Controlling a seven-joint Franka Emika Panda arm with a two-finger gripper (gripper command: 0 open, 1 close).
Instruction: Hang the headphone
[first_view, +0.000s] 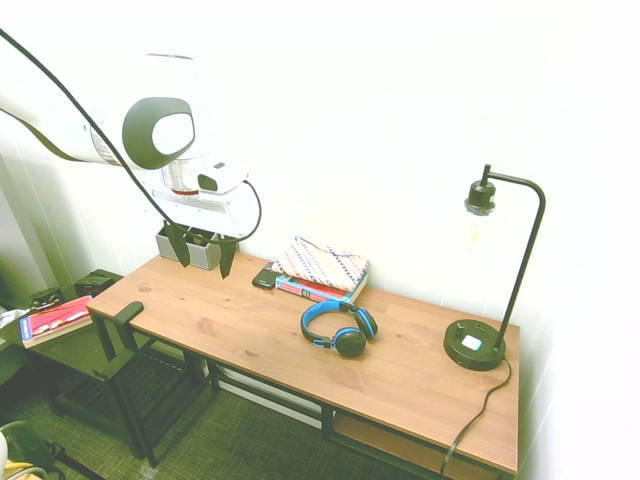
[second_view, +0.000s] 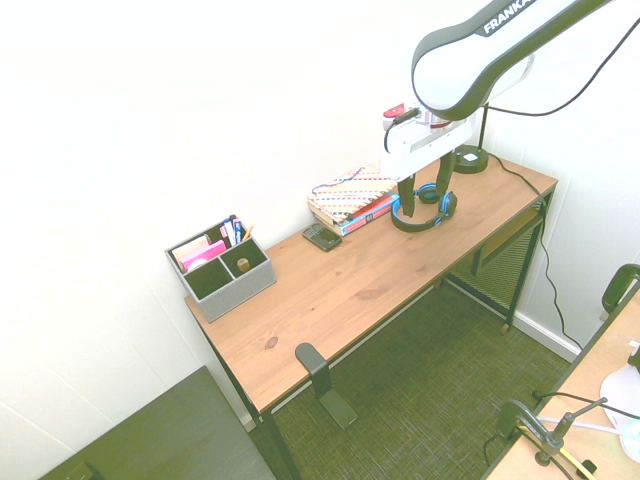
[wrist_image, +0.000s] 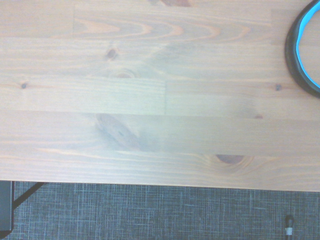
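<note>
The headphone lies flat on the wooden desk, blue headband arched toward the desk's left end and black ear cups toward the lamp end. My gripper hangs well above the desk, to the left of the headphone in the first exterior view, open and holding nothing. In the second exterior view the gripper stands in front of the headphone and covers part of it. The wrist view shows bare desk planks and an arc of the headphone's band at the picture's edge.
A black hook-shaped bracket sits at the desk's end. A stack of books and a small dark device lie by the wall. A grey organizer box and a black lamp stand at opposite ends.
</note>
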